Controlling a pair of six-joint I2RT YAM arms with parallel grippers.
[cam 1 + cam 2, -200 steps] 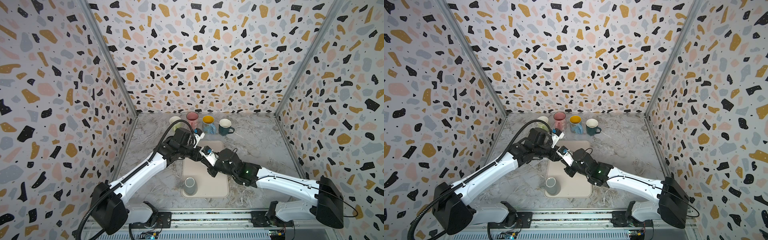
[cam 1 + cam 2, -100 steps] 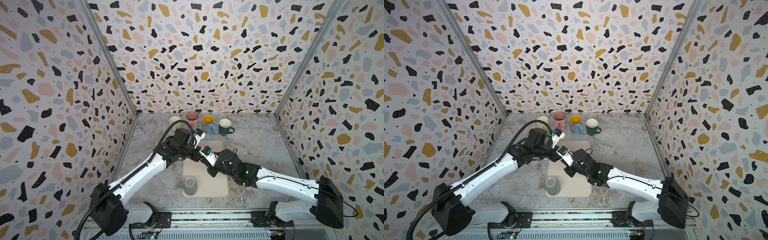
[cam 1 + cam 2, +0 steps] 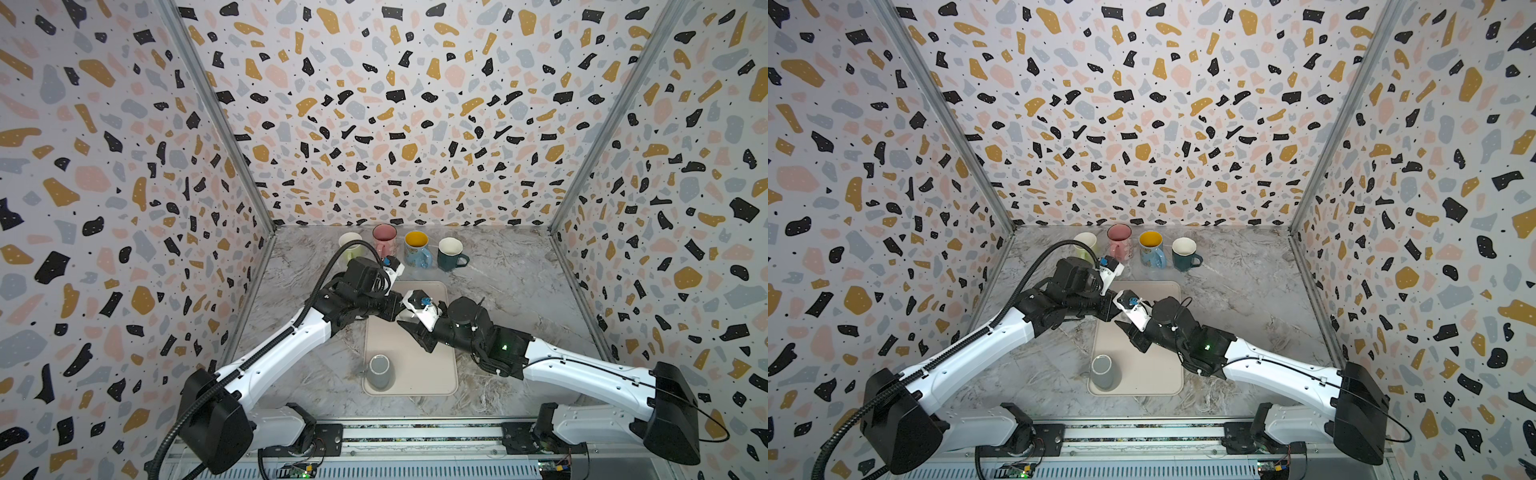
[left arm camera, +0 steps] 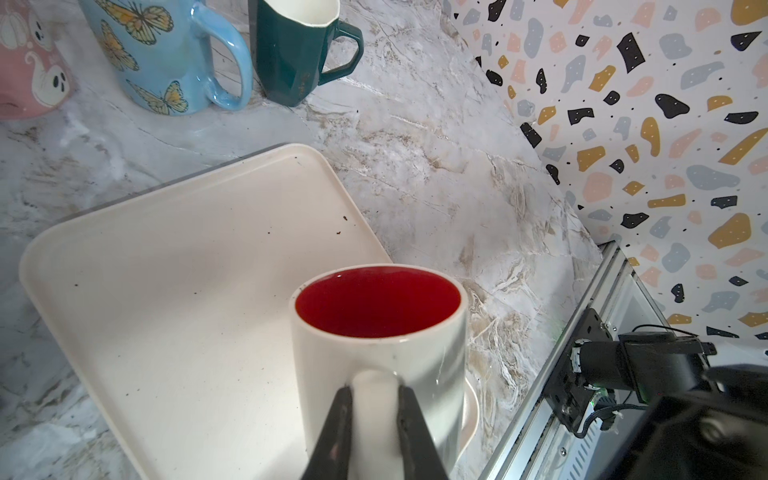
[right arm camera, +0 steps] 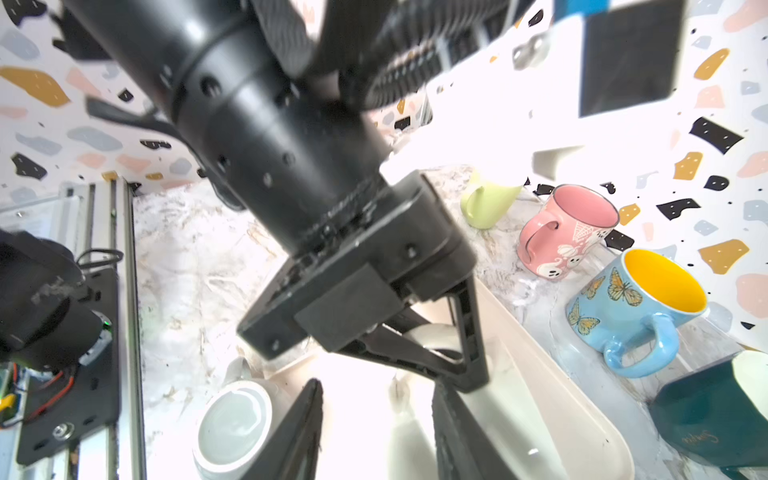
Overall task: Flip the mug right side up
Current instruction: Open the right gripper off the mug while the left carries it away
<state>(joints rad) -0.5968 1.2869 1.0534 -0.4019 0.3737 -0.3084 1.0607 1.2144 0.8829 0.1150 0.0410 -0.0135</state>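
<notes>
The white mug (image 4: pixel 378 357) with a red inside stands mouth up over the cream tray (image 4: pixel 166 270). My left gripper (image 4: pixel 374 388) is shut on its handle, one finger on each side. In both top views the two grippers meet above the far half of the tray (image 3: pixel 415 365) and hide this mug. My right gripper (image 5: pixel 378 386) is open, its fingers on either side of the mug's white body (image 5: pixel 409 432); glare hides whether they touch it. A grey mug (image 3: pixel 379 371) stands bottom up on the tray's near left corner.
A row of upright mugs lines the back wall: pale green (image 3: pixel 350 243), pink (image 3: pixel 384 239), blue with butterflies (image 3: pixel 417 249) and dark green (image 3: pixel 451 253). The patterned walls close in the marble table on three sides. A metal rail (image 3: pixel 415 432) runs along the front.
My right gripper's jaws have spread apart from the mug, while my left gripper has closed on the handle. My right arm has visibly shifted back to the right in the top views; my left arm has barely moved.
</notes>
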